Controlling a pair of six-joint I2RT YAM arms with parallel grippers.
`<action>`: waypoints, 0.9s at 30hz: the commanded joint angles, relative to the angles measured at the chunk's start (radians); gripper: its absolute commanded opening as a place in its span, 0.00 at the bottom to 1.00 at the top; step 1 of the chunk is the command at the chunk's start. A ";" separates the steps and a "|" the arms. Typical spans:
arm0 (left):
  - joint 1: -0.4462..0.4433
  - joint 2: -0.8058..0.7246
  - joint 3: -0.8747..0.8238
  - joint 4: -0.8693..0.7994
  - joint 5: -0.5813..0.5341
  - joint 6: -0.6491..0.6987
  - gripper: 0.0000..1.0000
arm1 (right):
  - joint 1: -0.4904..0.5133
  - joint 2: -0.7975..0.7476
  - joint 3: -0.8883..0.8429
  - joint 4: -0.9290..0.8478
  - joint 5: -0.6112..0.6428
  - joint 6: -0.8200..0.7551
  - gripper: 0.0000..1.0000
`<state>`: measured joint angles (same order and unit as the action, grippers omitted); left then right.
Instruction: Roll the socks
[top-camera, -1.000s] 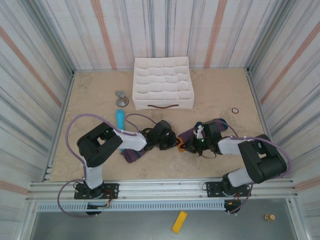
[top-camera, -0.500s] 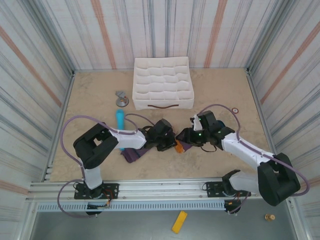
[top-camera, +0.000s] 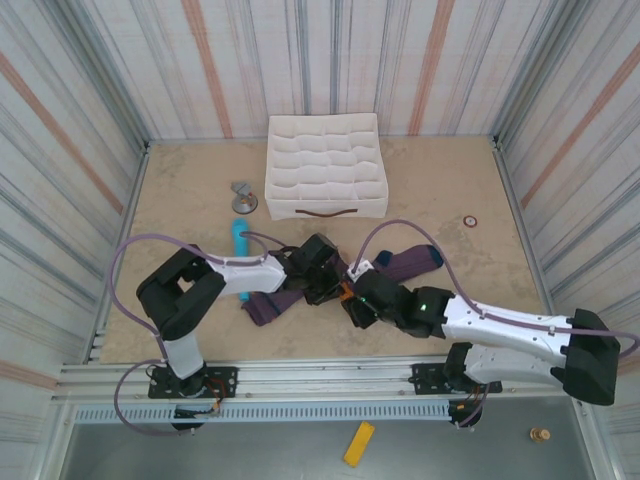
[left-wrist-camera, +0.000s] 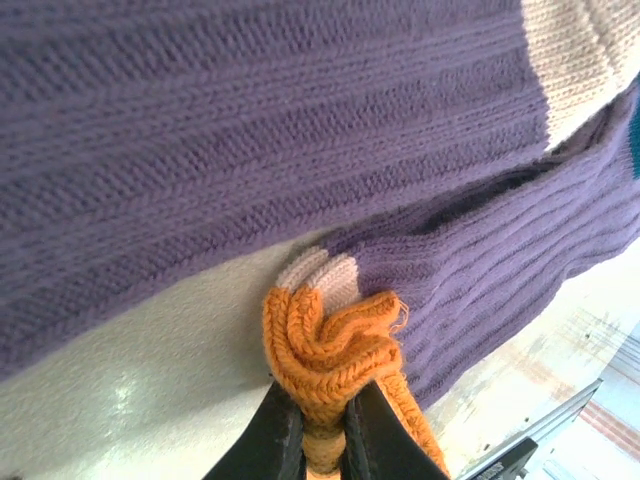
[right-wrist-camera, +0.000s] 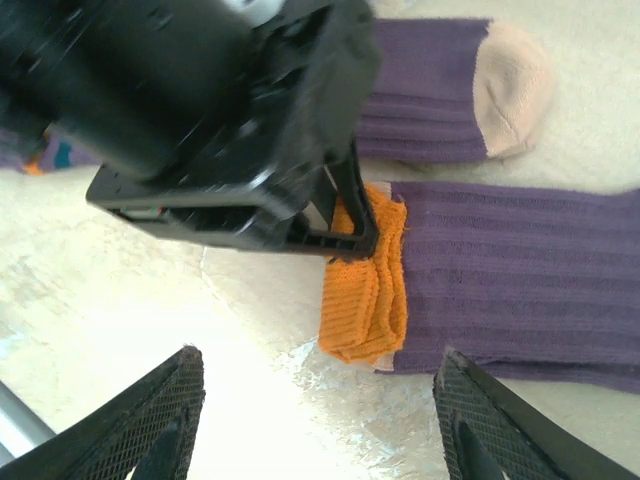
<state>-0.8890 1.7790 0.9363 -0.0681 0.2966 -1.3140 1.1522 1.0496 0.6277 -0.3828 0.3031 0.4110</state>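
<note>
1. Top view: the socks (top-camera: 404, 263) are mid-table, in front of the white organizer box (top-camera: 325, 165). One stretches off to the right, and the other pokes out at lower left under the left arm. The left gripper (top-camera: 322, 278) and right gripper (top-camera: 358, 303) sit nose to nose right where the two socks meet. A light blue cylinder (top-camera: 239, 250) lies near the left arm and looks unrelated to this job.

2. Left wrist: the left gripper (left-wrist-camera: 322, 440) is pinched tight on the bunched orange cuff (left-wrist-camera: 330, 345) of the orange-cuff sock (left-wrist-camera: 490, 290). The tan-toe sock (left-wrist-camera: 250, 130) lies across the top of the view, close beside it. My guess is the pinch is there as an anchor, so the knit doesn't slide on the smooth table once the rolling starts.

3. Right wrist: the right gripper (right-wrist-camera: 320, 430) is spread wide with nothing between its fingers, hovering just short of that cuff. The cuff end looks folded over on itself. The socks lie side by side rather than stacked, with the tan toe (right-wrist-camera: 512, 85) pointing right. I'd say the roll has barely begun, and the open claw is lined up to help at the cuff end.
</note>
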 joint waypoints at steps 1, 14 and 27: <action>0.017 -0.041 0.024 -0.086 0.029 -0.027 0.00 | 0.089 0.035 -0.018 0.031 0.230 -0.087 0.65; 0.038 -0.006 0.021 -0.039 0.111 -0.048 0.00 | 0.225 0.338 -0.020 0.215 0.426 -0.189 0.64; 0.051 0.000 0.024 -0.038 0.148 -0.034 0.00 | 0.215 0.485 -0.036 0.286 0.486 -0.101 0.51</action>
<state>-0.8490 1.7763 0.9428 -0.1036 0.4198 -1.3441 1.3697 1.5047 0.5968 -0.1192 0.7471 0.2634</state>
